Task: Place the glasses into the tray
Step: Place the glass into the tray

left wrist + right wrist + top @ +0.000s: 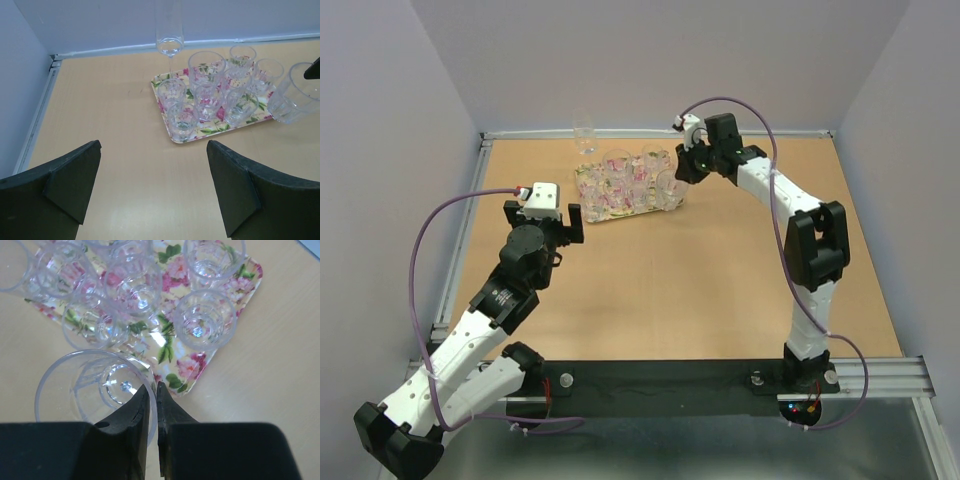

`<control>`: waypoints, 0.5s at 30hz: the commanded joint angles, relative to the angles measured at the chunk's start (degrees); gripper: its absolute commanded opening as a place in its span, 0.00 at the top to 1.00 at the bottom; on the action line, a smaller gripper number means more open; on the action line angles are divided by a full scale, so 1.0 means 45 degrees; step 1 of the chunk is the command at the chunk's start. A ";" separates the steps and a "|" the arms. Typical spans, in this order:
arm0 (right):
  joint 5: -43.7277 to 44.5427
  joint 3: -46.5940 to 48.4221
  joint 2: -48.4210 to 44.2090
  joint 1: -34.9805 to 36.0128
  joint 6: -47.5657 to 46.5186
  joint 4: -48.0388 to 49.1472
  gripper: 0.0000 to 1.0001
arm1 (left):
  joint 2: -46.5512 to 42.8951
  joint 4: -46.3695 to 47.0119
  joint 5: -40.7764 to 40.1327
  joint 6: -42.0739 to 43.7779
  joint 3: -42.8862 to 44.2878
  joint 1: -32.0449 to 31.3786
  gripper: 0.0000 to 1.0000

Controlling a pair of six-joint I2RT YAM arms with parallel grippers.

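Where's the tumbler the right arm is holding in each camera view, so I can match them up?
Top external: the tumbler is at the right end of the tray, just left of the right gripper.
Left wrist: at the far right edge, past the tray's right end.
Right wrist: lower left, its rim pinched in the shut jaws.
Shared landmark: the floral tray, in all three views.

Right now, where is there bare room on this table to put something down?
Bare tabletop spans from the tray to the arm bases, and left of the tray to the wall rail. Crowded: the tray, packed with tumblers; on its far left corner, a stemmed glass; its right end, where the right gripper holds a tumbler.
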 commanded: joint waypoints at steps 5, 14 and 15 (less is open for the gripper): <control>0.1989 0.2008 0.1357 0.0309 0.1918 0.0756 1.00 | -0.0076 0.0738 -0.0450 0.0044 -0.0136 0.0051 0.01; 0.3240 0.2282 0.2041 0.0427 0.2934 0.1518 1.00 | -0.0037 0.0758 -0.0431 0.0064 -0.0155 0.0071 0.01; 0.3298 0.2301 0.2157 0.0446 0.2993 0.1557 1.00 | -0.0018 0.0758 -0.0431 0.0064 -0.0155 0.0090 0.01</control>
